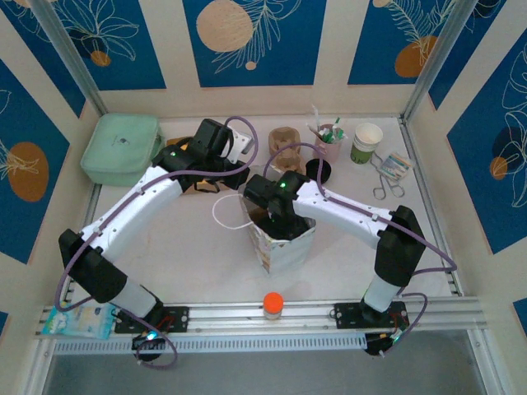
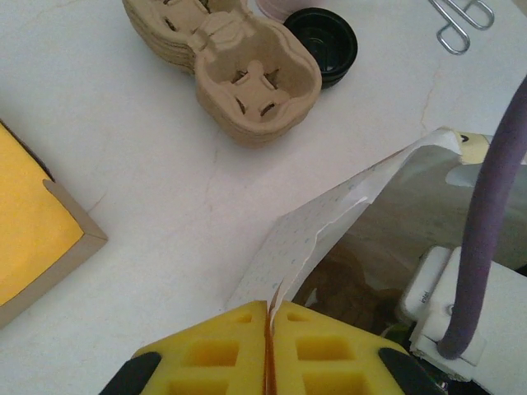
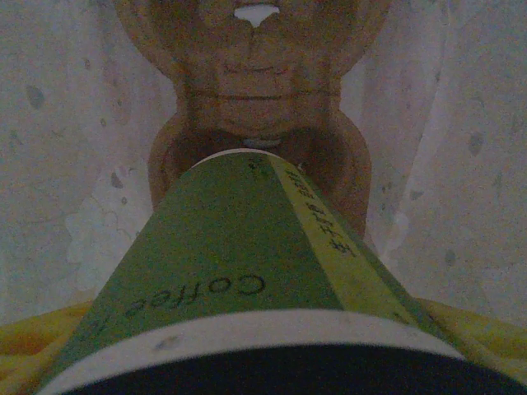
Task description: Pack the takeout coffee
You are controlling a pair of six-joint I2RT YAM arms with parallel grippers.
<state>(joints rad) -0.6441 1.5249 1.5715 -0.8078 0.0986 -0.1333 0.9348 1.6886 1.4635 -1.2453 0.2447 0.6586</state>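
Observation:
The takeout coffee (image 3: 222, 255), a green paper cup with a black lid at the near edge, is down inside the patterned paper bag (image 1: 284, 243). My right gripper (image 3: 259, 350) is shut on it, with a yellow finger (image 3: 33, 354) on each side. Below the cup, at the bag's bottom, sits a brown pulp cup carrier (image 3: 255, 82). In the top view my right gripper (image 1: 276, 216) reaches into the bag's mouth. My left gripper (image 2: 269, 329) is shut on the bag's upper edge (image 2: 329, 214), which it holds pulled aside.
A stack of pulp carriers (image 2: 239, 82) and a loose black lid (image 2: 323, 45) lie behind the bag. At the back stand a green box (image 1: 123, 148), a pink cup of sticks (image 1: 328, 140) and a lidless cup (image 1: 366, 141). A yellow carton (image 2: 25, 214) lies left.

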